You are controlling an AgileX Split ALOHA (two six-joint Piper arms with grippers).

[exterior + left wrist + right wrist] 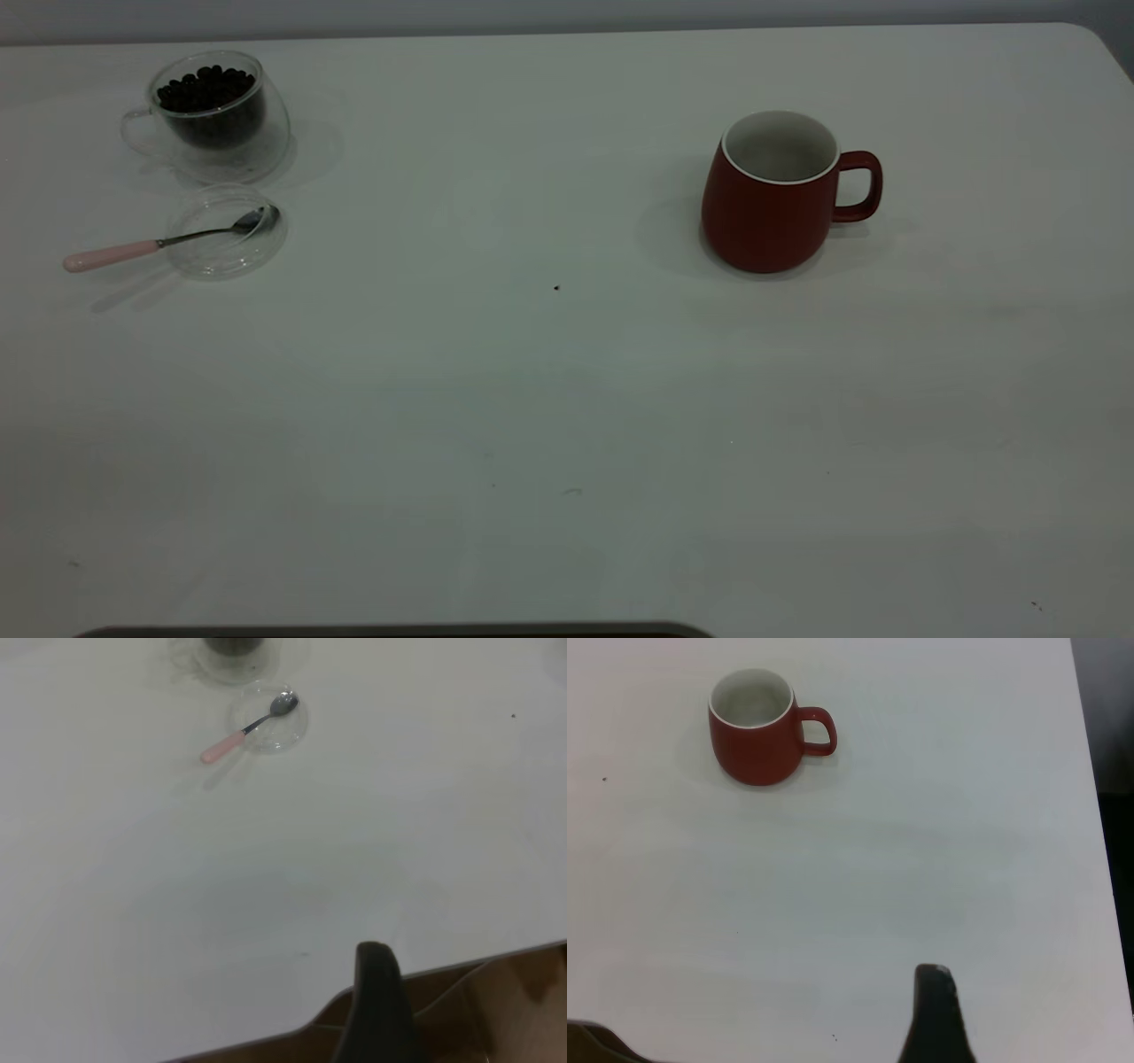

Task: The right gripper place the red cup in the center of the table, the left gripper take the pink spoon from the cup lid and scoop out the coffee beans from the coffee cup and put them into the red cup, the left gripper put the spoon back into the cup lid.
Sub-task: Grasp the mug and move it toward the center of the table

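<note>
1. We saw the red cup (769,208) upright on the table's (532,425) right half, handle pointing right, nothing inside.
2. Pink spoon (159,240) lay w/ its bowl in the cup lid (226,232), just in front of the coffee cup (213,115) holding coffee beans (205,89).
3. Left gripper (379,1010) & right gripper (935,1019) sat back near the table edge; only one finger of each showed, so we couldn't tell if either was apart or together.

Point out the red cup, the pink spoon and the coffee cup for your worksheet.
red cup (766,217): exterior view, on its outer red wall.
pink spoon (111,255): exterior view, on its pink handle.
coffee cup (217,120): exterior view, on its glass wall.
</note>
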